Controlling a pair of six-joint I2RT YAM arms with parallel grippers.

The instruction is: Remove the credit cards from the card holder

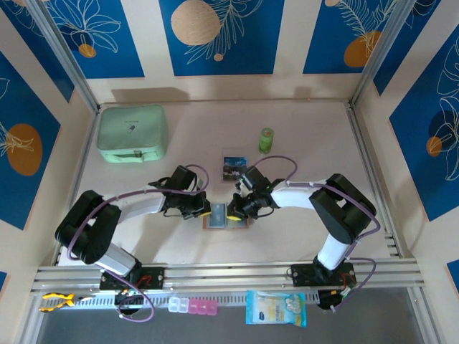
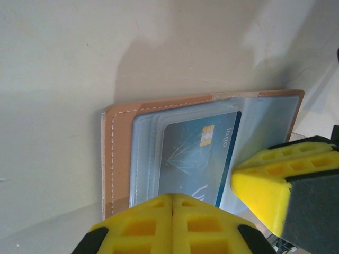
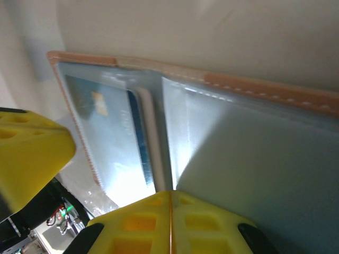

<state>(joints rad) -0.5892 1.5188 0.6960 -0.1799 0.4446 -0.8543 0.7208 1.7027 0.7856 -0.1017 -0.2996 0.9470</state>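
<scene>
**A:** Where is everything?

**B:** The holder (image 1: 226,223) lies open and flat at the middle of the table (image 1: 301,136). A blue card (image 2: 196,153) sits in its pocket, at 9 o'clock of the fold. My left claw (image 2: 172,198) is pressed together at the holder's edge beside that card. My right claw (image 3: 170,197) is together too, at the fold. I can't tell whether either one nips anything thin.

**A:** How do you get the card out cleanly?

**B:** I judge the pocket opens toward the fold, so the pull should go toward 3 o'clock, flat along the table. One claw should pin the leather while the other takes only the card's free edge. If I lift too early, the whole holder will likely come up with it.
</scene>
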